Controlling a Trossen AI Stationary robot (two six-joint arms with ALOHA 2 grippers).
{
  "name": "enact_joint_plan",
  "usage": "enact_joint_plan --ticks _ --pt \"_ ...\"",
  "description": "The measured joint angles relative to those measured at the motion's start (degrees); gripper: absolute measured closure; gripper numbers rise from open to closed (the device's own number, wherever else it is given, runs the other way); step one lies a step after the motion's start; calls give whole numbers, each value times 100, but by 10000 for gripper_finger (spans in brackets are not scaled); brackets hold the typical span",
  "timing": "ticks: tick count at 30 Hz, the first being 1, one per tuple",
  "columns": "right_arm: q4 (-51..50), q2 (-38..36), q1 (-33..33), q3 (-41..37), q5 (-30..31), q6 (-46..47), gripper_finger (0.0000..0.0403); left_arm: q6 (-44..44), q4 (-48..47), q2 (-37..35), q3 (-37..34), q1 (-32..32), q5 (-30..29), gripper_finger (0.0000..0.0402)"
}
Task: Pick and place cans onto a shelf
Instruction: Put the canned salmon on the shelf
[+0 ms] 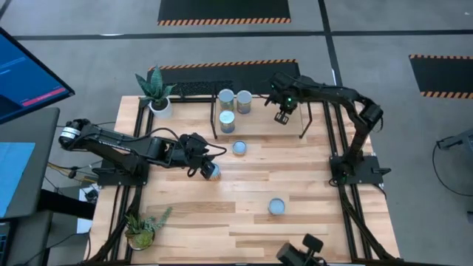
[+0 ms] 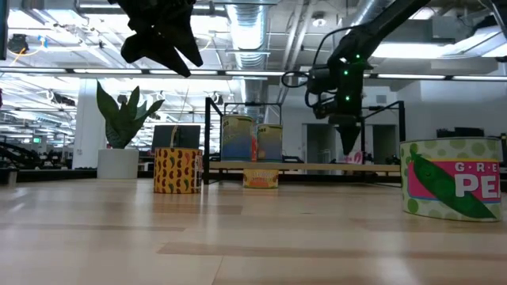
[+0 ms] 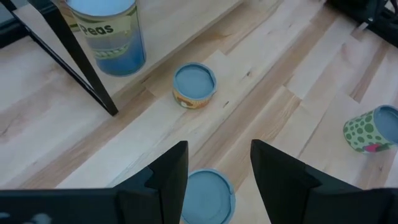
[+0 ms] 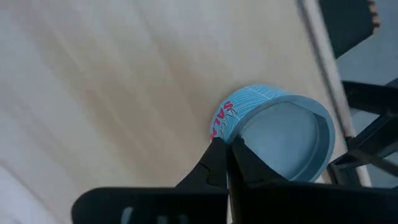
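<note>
Overhead, left fingers [image 3: 217,180] spread above half-hidden can [image 3: 208,198], right fingers [image 4: 229,163] closed, empty.

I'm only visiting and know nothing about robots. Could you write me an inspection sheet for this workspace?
Surface: wooden table, no spills seen.
Job's things: three cans seen from above on the shelf; three more on the table, one near the front.
Clutter: two potted plants on the left side.
Tools: left tool open above a can; right tool shut over the shelf, beside a blue can.
Cables: wires off the table's left edge.
Surroundings: monitor, striped floor markings.
</note>
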Motion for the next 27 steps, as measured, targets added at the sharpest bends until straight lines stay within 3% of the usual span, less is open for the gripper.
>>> enact_joint_plan --ticks 9,19,27 --pt "224 2 -68 17 6 -90 395 -2 -2 0 0 1 2 239" --pt "130 4 -65 17 11 -87 353 -2 0 0 0 1 4 239" --pt "30 7 -65 17 171 141 347 -2 -2 0 0 1 11 239"
